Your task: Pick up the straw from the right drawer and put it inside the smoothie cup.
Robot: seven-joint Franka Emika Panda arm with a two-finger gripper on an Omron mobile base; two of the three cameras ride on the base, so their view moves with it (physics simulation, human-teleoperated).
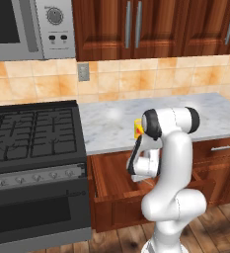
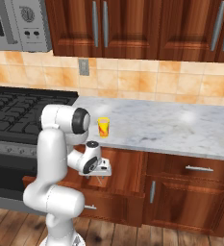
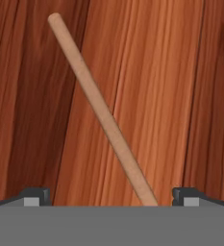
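The straw, a thin tan stick, lies slanted on the wooden floor of the open right drawer. My gripper is open and points down into the drawer, low over the straw. Its fingertips stand wide apart, and the straw's near end runs between them, closer to the right one. From the right base view the hand hangs inside the drawer. The smoothie cup, yellow with an orange-red mark, stands upright on the counter just behind the drawer. My arm partly hides the cup in the left base view.
A black stove with its oven door sits left of the drawer. The marble counter stretches to the right. A closed drawer and cabinet door lie right of the open one. Wall cabinets and a microwave hang above.
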